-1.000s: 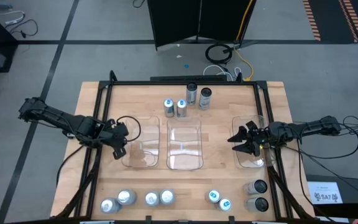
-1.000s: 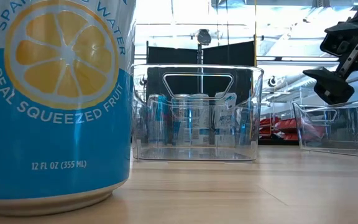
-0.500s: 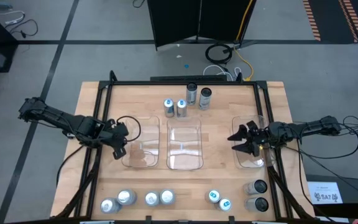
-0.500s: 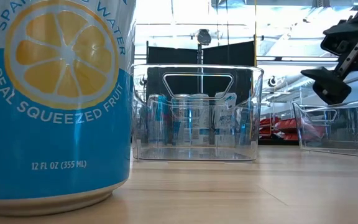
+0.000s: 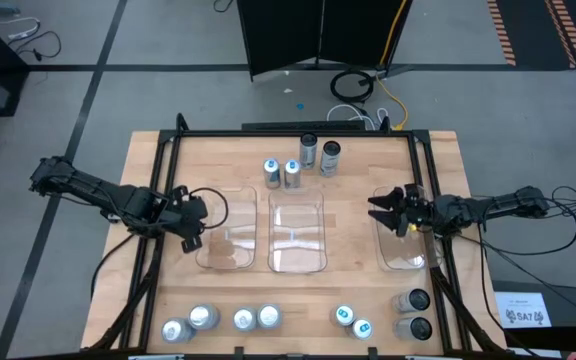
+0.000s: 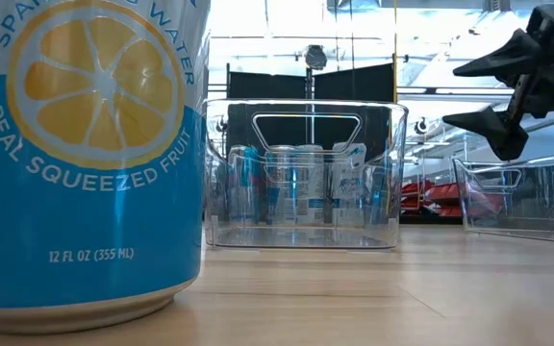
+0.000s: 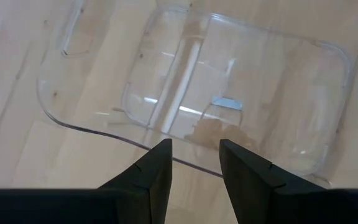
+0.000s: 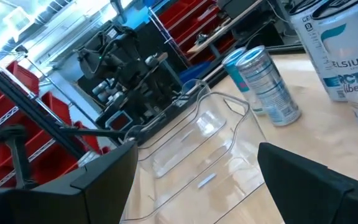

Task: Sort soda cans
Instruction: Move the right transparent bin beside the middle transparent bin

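Silver, blue-topped and dark soda cans (image 5: 306, 161) stand in two rows, four at the far edge of the wooden table (image 5: 368, 170) and eight along the near edge, none inside the three clear bins (image 5: 297, 235) and none touched by either arm. The right gripper (image 5: 380, 212) hovers with its fingers spread wide and empty over the right bin, near the four far cans, while the left gripper (image 5: 190, 233), fingers narrowly parted and empty, hangs at the left bin's edge. Around the table lie grey floor and a black panel, and red shelving shows beyond.
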`<state>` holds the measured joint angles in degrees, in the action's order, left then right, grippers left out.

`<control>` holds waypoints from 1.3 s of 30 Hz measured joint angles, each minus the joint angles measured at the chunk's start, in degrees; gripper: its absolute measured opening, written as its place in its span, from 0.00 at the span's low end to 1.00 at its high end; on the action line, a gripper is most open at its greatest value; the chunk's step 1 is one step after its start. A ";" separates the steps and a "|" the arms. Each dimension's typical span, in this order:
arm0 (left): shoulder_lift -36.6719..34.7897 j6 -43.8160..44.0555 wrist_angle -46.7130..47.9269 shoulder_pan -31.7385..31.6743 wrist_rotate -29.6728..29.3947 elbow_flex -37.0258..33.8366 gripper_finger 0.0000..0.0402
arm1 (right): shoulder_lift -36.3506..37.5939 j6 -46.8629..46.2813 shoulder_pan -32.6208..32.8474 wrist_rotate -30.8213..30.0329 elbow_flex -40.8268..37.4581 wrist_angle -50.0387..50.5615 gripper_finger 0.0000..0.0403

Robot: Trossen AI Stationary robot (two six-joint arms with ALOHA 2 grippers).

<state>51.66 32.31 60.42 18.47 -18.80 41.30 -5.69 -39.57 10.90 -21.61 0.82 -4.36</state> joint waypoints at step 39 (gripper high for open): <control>0.00 0.36 -0.02 0.01 -0.18 0.00 0.36 | -0.02 3.14 -0.02 -8.32 0.00 -1.36 0.98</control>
<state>51.66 32.67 60.40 18.48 -18.98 41.30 -5.72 -36.43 10.87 -29.93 0.82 -5.72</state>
